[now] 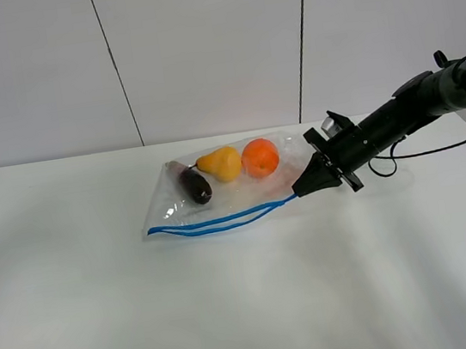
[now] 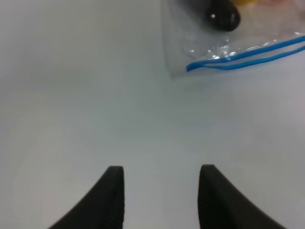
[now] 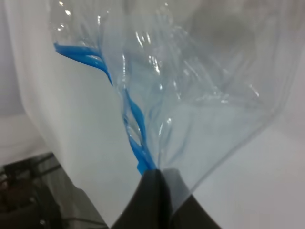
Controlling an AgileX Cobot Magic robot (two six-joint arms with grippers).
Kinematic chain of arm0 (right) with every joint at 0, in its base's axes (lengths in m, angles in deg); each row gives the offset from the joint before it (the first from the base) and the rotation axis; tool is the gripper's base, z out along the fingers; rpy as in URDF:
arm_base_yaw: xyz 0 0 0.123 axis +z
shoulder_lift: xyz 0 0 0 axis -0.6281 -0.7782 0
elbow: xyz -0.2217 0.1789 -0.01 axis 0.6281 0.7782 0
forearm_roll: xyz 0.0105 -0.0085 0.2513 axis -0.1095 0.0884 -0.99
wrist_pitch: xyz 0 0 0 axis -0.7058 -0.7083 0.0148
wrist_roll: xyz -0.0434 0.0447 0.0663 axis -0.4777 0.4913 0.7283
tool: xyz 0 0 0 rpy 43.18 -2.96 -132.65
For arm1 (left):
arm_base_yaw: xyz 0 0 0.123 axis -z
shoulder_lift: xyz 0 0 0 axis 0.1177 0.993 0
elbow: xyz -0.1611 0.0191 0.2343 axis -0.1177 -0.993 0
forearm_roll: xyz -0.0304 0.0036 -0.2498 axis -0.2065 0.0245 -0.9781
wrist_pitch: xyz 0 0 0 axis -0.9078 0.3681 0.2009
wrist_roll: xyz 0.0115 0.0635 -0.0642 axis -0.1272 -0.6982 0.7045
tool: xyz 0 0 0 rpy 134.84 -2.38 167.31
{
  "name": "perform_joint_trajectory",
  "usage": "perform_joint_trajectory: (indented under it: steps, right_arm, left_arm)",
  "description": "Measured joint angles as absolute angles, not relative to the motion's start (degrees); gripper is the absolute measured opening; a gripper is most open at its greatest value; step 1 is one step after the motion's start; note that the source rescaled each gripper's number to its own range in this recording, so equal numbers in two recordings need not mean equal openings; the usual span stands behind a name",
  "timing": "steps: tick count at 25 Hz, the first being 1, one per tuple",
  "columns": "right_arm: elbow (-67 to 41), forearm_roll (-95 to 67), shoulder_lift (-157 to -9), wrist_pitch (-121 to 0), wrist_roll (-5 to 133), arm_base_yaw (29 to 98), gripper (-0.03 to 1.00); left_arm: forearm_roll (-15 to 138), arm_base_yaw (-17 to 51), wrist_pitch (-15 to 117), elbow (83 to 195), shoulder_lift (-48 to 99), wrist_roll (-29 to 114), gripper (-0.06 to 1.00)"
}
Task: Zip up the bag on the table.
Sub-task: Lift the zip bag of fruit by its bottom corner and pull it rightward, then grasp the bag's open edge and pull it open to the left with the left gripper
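Here, the clear, crinkly plastic zip bag (image 1: 236, 194) lies flat on the wide white matte worktop (image 1: 105, 314), toward the far side and a little right of centre. Inside, along its far edge, sit a dark purple eggplant (image 1: 195, 185) on the left, a yellow pear (image 1: 221, 164) in the middle and a round orange fruit (image 1: 260, 157) on the right. The blue zipper strip (image 1: 214, 221) runs along the near edge; its two tracks seem parted over most of their length, though the wrist view blurs them. The black right claw (image 1: 298, 191) is pressed together on the strip's right end, pinching it. The left claw (image 2: 161, 169) is spread, holding nothing, above bare worktop, apart from the bag's left corner.
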State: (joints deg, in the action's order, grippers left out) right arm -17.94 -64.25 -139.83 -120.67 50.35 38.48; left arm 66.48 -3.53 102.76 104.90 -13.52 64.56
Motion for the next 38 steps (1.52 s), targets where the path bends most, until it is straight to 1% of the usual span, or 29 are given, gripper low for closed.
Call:
perform_joint_trajectory:
  steps: [4, 8, 11, 15, 17, 20, 22, 25, 29, 33, 35, 38]
  right_arm:
    - [-18.0, -66.8, -139.8, -120.7, 50.9, 38.5, 0.00]
    - [-18.0, -68.4, -138.4, -120.7, 53.5, 38.5, 0.00]
    - [-18.0, -69.2, -135.9, -120.7, 55.2, 38.5, 0.00]
    - [-18.0, -69.4, -132.2, -120.7, 57.8, 38.5, 0.00]
    - [-18.0, -69.4, -131.2, -120.7, 58.4, 39.1, 0.00]
    - [-18.0, -68.8, -131.1, -120.7, 59.2, 40.7, 0.00]
    - [-18.0, -68.6, -131.2, -120.7, 59.5, 41.8, 0.00]
    - [-18.0, -69.1, -131.2, -120.7, 59.6, 42.5, 0.00]
    - [-18.0, -69.5, -131.2, -120.7, 60.6, 42.5, 0.00]
    - [-18.0, -69.6, -131.2, -120.7, 60.9, 42.5, 0.00]
    - [-18.0, -69.6, -131.2, -120.7, 60.9, 42.5, 0.00]
    - [-18.0, -69.6, -131.2, -120.7, 61.1, 42.5, 0.00]
  left_arm:
    - [60.3, -3.5, 97.1, 108.4, -2.0, 55.0, 0.43]
    - [52.2, -3.5, 93.1, 109.6, 7.6, 45.3, 0.46]
    - [46.6, -3.5, 90.4, 109.6, 11.8, 37.5, 0.49]
    - [38.5, -3.5, 87.3, 109.6, 13.6, 27.9, 0.51]
    - [34.5, -3.5, 86.2, 109.6, 13.7, 22.9, 0.57]
    - [28.8, -3.5, 84.9, 109.7, 14.0, 16.4, 0.75]
    - [25.6, -2.9, 84.4, 109.8, 15.2, 12.1, 0.82]
    - [21.2, 1.1, 83.4, 109.8, 18.4, 4.5, 0.87]
    - [16.6, 9.4, 77.9, 109.8, 22.6, -5.0, 0.88]
    - [15.2, 17.3, 72.8, 109.8, 27.4, -10.1, 0.88]
    - [15.0, 21.4, 68.4, 109.8, 29.8, -11.6, 0.88]
    - [14.5, 26.4, 57.5, 109.9, 34.1, -13.1, 0.88]
